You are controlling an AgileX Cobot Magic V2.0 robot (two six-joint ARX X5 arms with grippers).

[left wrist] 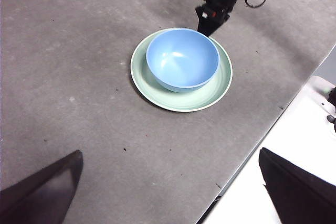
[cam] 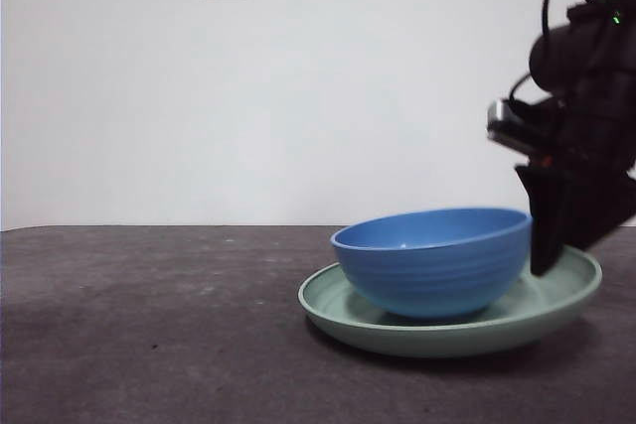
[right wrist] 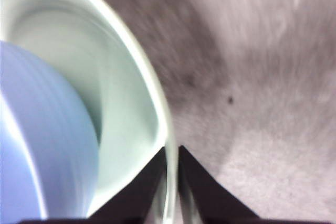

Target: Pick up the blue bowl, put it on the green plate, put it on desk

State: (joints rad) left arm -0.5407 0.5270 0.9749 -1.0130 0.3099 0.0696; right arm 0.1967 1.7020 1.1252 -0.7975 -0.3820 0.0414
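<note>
Front view: blue bowl (cam: pixel 434 260) sits in green plate (cam: pixel 452 320) on desk (cam: pixel 149 325); first placement judged done. Left wrist view: left gripper (left wrist: pixel 168 192) spread, idle. Right wrist view: right gripper (right wrist: pixel 172 182) clamps the plate rim; setting down remains.

**Glossy dishes, matt desk**

The bowl (cam: pixel 434 260) looked like smooth plastic, faintly ridged outside and shiny inside. Beneath the bowl, the plate (cam: pixel 556 310) had a glossy, smooth glaze-like finish. The desk (cam: pixel 149 325) around the plate was matt, rough and speckled. The right gripper (right wrist: pixel 172 153) jaws looked matt black.
</note>
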